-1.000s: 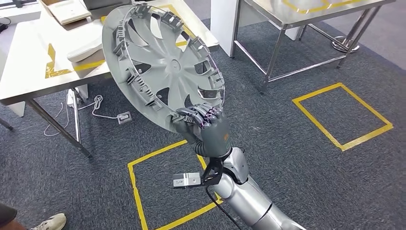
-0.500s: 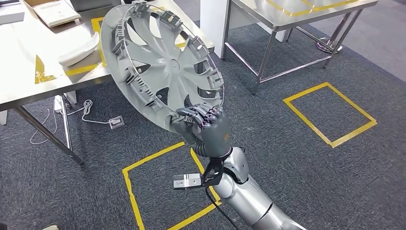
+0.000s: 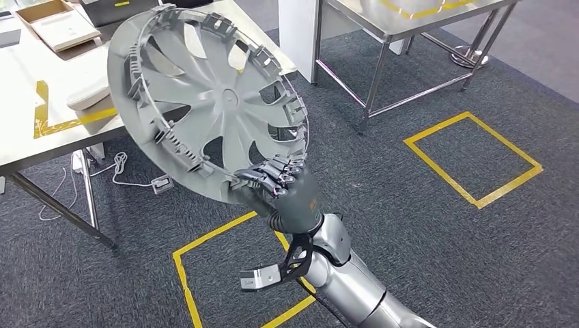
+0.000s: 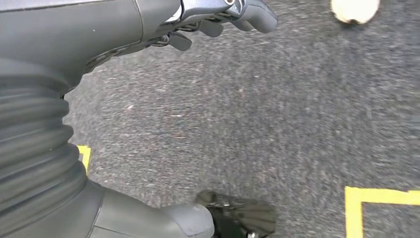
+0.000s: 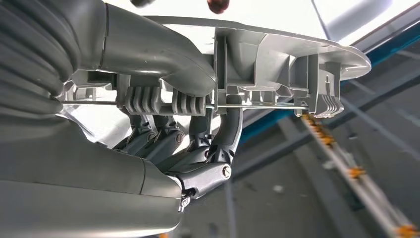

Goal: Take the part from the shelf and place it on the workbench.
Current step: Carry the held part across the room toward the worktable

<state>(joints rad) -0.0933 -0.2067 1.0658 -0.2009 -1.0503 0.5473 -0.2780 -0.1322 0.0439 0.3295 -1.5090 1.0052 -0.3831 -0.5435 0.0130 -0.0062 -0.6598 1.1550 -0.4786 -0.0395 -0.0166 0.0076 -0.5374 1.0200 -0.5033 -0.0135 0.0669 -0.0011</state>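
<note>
Currently your right hand [image 3: 283,191] grips the grey wheel cover [image 3: 205,102] by its lower rim, fingers [image 3: 273,169] curled over the edge and thumb behind. You hold the cover raised and tilted, ribbed inner face toward the head camera, in the air over the near corner of the white worktop [image 3: 41,130] and the carpet. Your left hand [image 4: 208,20] hangs above the carpet with fingers loosely apart, holding nothing.

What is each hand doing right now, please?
Right hand: grips the grey wheel cover by its rim.
Left hand: holds nothing, fingers apart, over the carpet.
</note>
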